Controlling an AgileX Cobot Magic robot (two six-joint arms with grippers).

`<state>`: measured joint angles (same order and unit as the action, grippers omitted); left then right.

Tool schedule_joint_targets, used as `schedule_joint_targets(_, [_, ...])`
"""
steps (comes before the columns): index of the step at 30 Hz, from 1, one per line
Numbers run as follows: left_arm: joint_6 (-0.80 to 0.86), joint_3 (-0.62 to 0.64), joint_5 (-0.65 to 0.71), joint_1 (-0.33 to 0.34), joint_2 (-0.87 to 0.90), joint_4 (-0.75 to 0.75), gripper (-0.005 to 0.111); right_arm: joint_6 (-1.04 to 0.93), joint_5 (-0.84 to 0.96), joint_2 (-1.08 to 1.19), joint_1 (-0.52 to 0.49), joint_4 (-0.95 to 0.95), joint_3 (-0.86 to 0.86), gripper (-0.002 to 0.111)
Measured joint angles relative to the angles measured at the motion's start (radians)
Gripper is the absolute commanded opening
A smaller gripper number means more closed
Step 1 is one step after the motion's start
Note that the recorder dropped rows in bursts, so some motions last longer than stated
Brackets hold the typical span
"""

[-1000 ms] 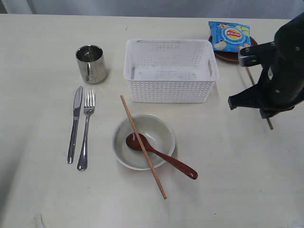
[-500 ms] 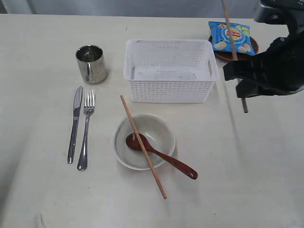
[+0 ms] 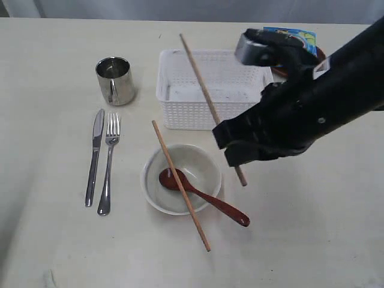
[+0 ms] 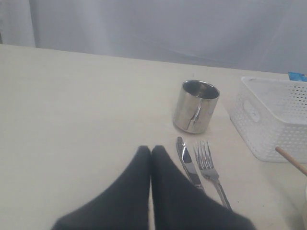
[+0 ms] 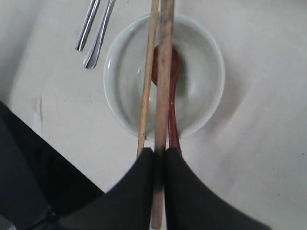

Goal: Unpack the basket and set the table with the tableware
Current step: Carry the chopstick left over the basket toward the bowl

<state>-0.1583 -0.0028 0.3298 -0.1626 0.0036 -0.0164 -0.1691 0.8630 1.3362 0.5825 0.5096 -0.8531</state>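
Observation:
My right gripper (image 5: 159, 152) is shut on a wooden chopstick (image 3: 204, 90), held aslant in the air across the front of the white basket (image 3: 180, 90) and just right of the pale bowl (image 3: 201, 165). Across that bowl lies the other chopstick (image 3: 180, 186), and the reddish-brown spoon (image 3: 204, 198) rests in it. In the right wrist view the held chopstick (image 5: 164, 72) runs alongside the lying chopstick (image 5: 147, 72), above the bowl (image 5: 201, 76). The steel knife (image 3: 95, 156), fork (image 3: 108, 162) and cup (image 3: 115, 80) sit on the table (image 3: 60, 252) at left. My left gripper (image 4: 151, 149) is shut and empty, well away from the knife (image 4: 187, 163).
A blue chip bag (image 3: 300, 37) shows partly behind the right arm at the back right. The basket (image 4: 273, 120) looks empty inside. The right arm covers much of the right side of the table.
The right arm has swung left from the table's right side, carrying the chopstick to a spot beside the bowl. Everything lying on the table has stayed put.

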Motion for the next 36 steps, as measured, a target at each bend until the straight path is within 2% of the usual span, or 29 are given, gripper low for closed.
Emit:
schedule_joint_targets(14, [0.000,0.000,0.000,0.000,0.000,0.000,0.000,-0.008,-0.005,0.363,0.029,-0.195,-0.332,-0.001])
schedule_joint_targets(20, [0.000,0.000,0.000,0.000,0.000,0.000,0.000,0.002,-0.005,0.483,0.029,-0.248,-0.380,-0.001])
schedule_joint_targets(28, [0.000,0.000,0.000,0.000,0.000,0.000,0.000,0.133,-0.082,0.544,0.026,-0.407,-0.443,-0.001])
schedule_joint_targets(36, [0.000,0.000,0.000,0.000,0.000,0.000,0.000,0.169,-0.115,0.569,-0.063,-0.444,-0.479,-0.001])
